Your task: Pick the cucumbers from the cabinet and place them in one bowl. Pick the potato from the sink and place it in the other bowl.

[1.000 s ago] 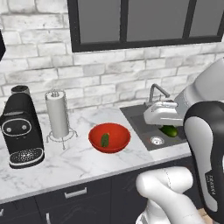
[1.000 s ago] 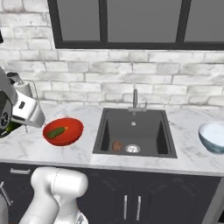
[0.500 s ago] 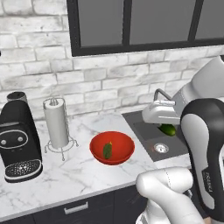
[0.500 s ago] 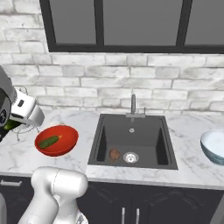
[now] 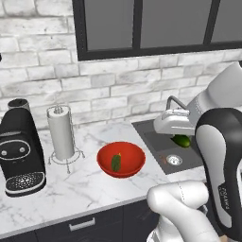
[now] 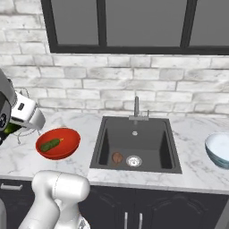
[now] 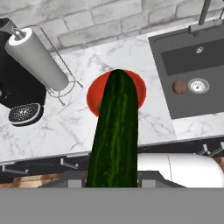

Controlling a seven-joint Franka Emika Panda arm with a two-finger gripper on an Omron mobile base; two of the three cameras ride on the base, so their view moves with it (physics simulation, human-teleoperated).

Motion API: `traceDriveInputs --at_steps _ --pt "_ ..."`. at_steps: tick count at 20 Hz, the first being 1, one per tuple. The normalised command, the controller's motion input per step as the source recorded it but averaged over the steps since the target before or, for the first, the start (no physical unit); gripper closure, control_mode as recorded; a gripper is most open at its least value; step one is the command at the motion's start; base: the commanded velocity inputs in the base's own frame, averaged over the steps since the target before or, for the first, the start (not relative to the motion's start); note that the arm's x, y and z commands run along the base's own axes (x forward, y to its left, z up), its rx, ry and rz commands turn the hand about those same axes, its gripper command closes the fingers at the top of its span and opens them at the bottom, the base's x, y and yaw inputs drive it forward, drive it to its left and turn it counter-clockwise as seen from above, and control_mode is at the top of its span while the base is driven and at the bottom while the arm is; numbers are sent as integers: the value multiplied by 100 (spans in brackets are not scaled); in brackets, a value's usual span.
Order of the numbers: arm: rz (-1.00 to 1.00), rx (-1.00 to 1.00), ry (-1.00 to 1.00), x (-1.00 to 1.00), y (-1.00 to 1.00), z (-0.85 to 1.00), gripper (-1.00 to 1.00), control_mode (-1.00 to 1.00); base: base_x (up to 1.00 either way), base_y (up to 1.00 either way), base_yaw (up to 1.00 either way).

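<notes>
Since a second ago our base cameras have hardly moved, so the red bowl (image 5: 121, 159) and the coffee machine (image 5: 20, 153) sit in nearly the same places in the left base view; our gripper (image 5: 180, 140) is clamped on the second cucumber (image 7: 114, 135) as before. We see that cucumber as a green stub under the hand in the left base view, raised above the sink (image 6: 136, 142), and in the hand view it runs up the middle and overlaps the red bowl's rim. The first cucumber (image 6: 49, 144) lies inside the red bowl on the marble counter (image 5: 90, 189), near the paper towel holder (image 5: 62, 134). The potato (image 6: 117, 157) rests on the sink floor just beside the drain (image 6: 133, 160). The pale blue bowl (image 6: 218, 149) stands on the counter right of the sink.
</notes>
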Motion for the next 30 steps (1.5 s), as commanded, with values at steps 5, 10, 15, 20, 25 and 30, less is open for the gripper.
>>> traceDriveInputs --at_steps 5,10,15,20,25,30 --pt "0 0 0 0 0 0 100 100 0 0 0" --pt "0 0 0 0 0 0 100 -100 0 0 0" --pt "0 0 1 22 0 0 100 -100 0 0 0" --pt "0 0 5 66 0 0 100 -100 0 0 0" --pt "0 0 1 35 5 -3 100 -100 0 0 0" --pt "0 -3 0 1 32 -41 100 -100 0 0 0"
